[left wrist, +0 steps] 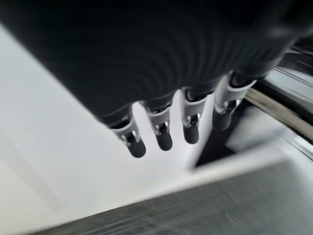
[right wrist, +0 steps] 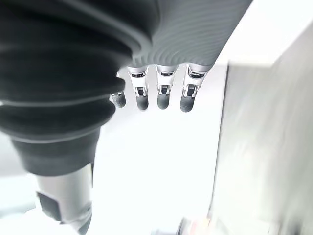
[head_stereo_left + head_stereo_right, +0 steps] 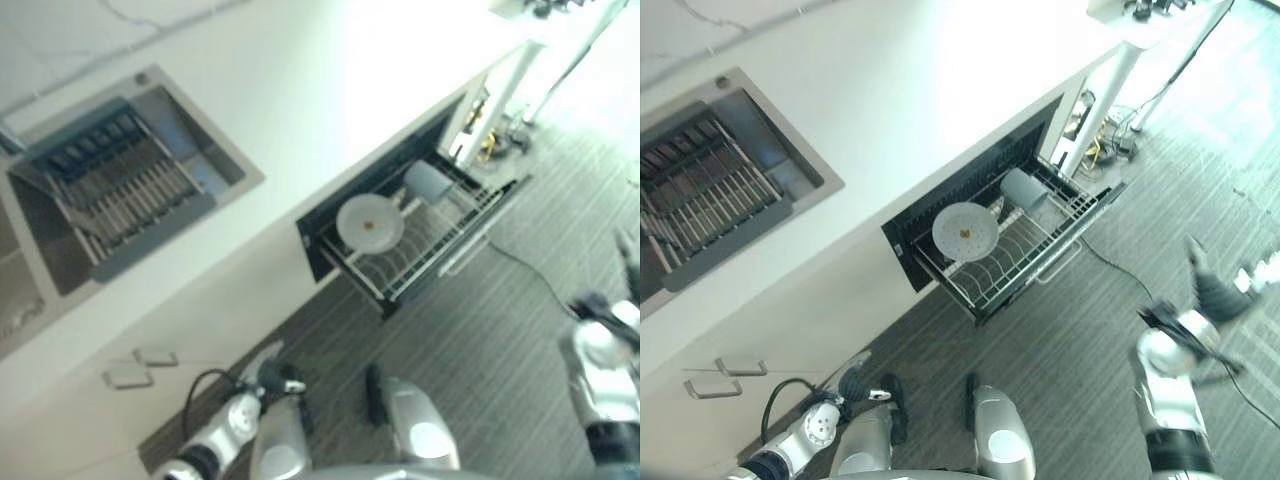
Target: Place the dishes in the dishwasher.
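Left hand (image 1: 161, 127): nearest the lens in its wrist view; fingers hung straight and relaxed, nothing held, white cabinet front behind them.
Right hand (image 2: 161, 95): fingers straight, nothing in them; arm stood out to the right over the floor, well apart from the rack.
Round white plate (image 3: 965, 231): lay face up in the pulled-out wire dishwasher rack (image 3: 1020, 262), at its left end, a small orange mark at the plate's centre.
Grey cup (image 3: 1024, 189): lay tilted in the same rack, just beside the plate toward the back.
Dishwasher opening (image 3: 902, 243): dark cavity under the white countertop (image 3: 910, 110); rack slid out over the grey striped floor (image 3: 1070, 330).
Steel sink (image 3: 190, 140): set in the countertop far left, holding a slatted blue-grey drying rack (image 3: 115, 190).
Obstructions: white table legs (image 3: 1110, 85) and a tangle of cables stood beyond the rack's far end.
Open room: floor lay open in front of the rack.
Cabinet handles (image 3: 715, 378): two metal pulls low on the white front, near the left arm.
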